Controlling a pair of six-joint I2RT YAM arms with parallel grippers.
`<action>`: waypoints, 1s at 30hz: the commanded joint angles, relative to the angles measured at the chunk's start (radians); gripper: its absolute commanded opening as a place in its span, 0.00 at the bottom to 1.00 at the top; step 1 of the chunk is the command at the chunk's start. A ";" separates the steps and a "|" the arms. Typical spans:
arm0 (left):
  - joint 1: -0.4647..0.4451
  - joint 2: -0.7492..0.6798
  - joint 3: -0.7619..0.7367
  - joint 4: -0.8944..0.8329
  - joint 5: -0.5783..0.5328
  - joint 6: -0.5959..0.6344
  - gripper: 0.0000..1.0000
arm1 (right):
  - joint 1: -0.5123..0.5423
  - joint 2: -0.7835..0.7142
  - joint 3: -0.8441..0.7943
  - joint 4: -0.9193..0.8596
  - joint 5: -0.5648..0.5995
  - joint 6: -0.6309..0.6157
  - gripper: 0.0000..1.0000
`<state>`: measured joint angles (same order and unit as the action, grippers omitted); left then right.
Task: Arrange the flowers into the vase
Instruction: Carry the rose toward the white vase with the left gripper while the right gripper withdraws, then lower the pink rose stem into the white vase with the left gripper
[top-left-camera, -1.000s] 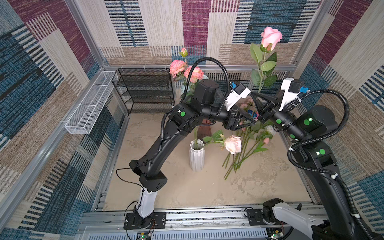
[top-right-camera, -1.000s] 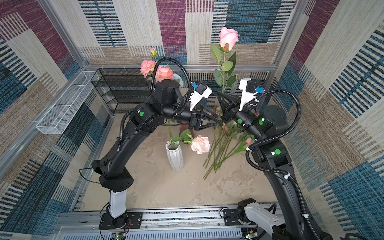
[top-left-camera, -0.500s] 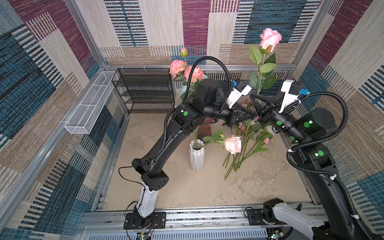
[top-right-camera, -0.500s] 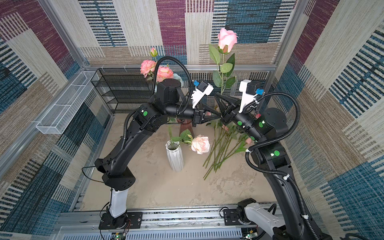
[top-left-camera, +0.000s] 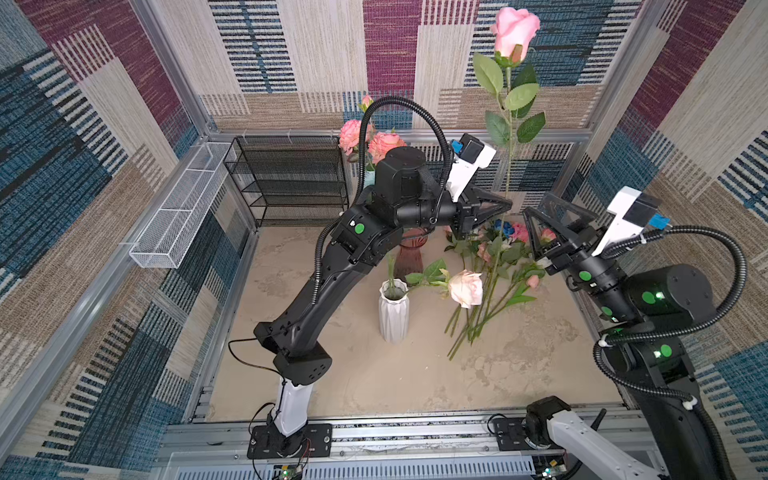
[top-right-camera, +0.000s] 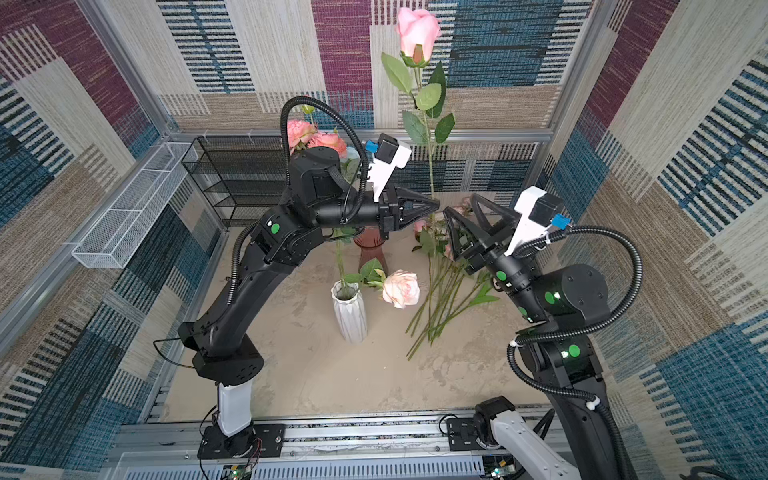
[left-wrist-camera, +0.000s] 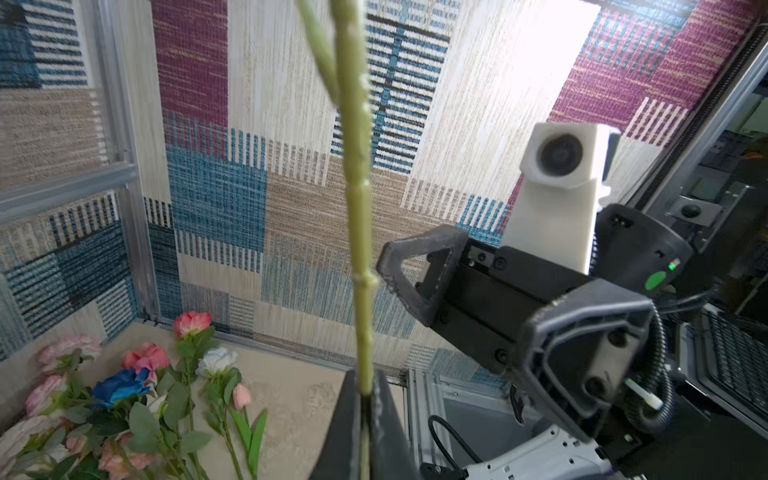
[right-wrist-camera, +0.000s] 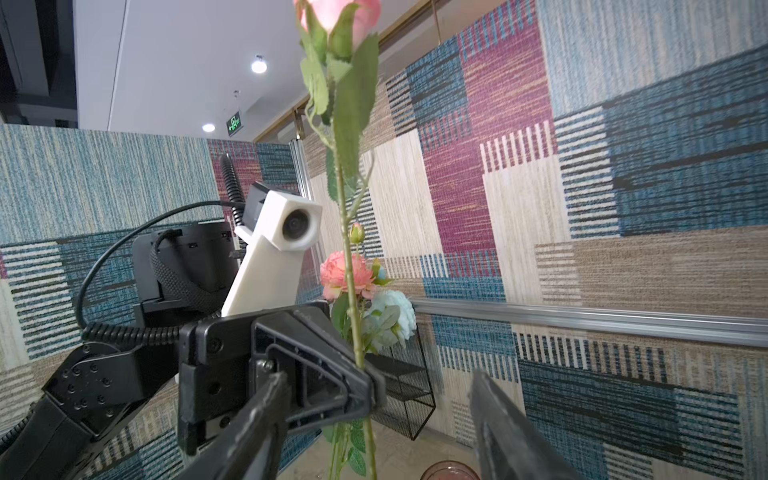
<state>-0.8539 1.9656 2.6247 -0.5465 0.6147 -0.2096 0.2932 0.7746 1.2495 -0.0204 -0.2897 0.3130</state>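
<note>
Table (top-left-camera: 395, 374): sandy top, walled in by patterned panels; both my arms reach over it from the near edge.
Black wire shelf (top-left-camera: 291, 183): stands against the far wall, on the left side.
White wire basket (top-left-camera: 183, 216): hangs along the left wall, just beside the shelf.
Pink rose (top-left-camera: 521, 96): upright in the air over the far right part of the table. Its head is high above my 2 claws, and the stem's lower end hangs below my left one.
Flowers (top-left-camera: 490, 282): a loose pile lying on the table to the right of the white vase, with stems fanned toward the near edge and heads toward the far wall. In the left wrist view I see pink and white heads and 1 dark blue.
White vase (top-left-camera: 393, 311): upright near the middle of the table, apart from the pile.
Brown glass vase (top-left-camera: 409, 253): just behind the white vase, partly hidden by my left arm.
Peach rose (top-left-camera: 465, 288): stem in the white vase, head drooping over the rim toward the pile.
Left claw (top-left-camera: 505, 203): pressed together on the pink rose's stem, low down.
Right claw (top-left-camera: 536, 205): spread wide, facing my left claw, tips just beside the stem and holding nothing. I cannot tell whether a tip touches the stem.
</note>
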 joint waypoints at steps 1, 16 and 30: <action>0.023 -0.034 0.020 0.091 -0.088 0.002 0.00 | 0.000 -0.035 -0.029 0.078 0.085 0.005 0.71; 0.054 -0.465 -0.294 0.079 -0.354 0.222 0.00 | 0.001 -0.050 -0.060 0.045 0.076 0.000 0.70; 0.052 -1.002 -1.080 0.275 -0.598 0.250 0.00 | 0.001 -0.043 -0.110 0.048 0.065 0.015 0.69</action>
<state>-0.8009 0.9810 1.6196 -0.3805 0.0811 0.0360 0.2932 0.7273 1.1416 0.0090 -0.2249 0.3134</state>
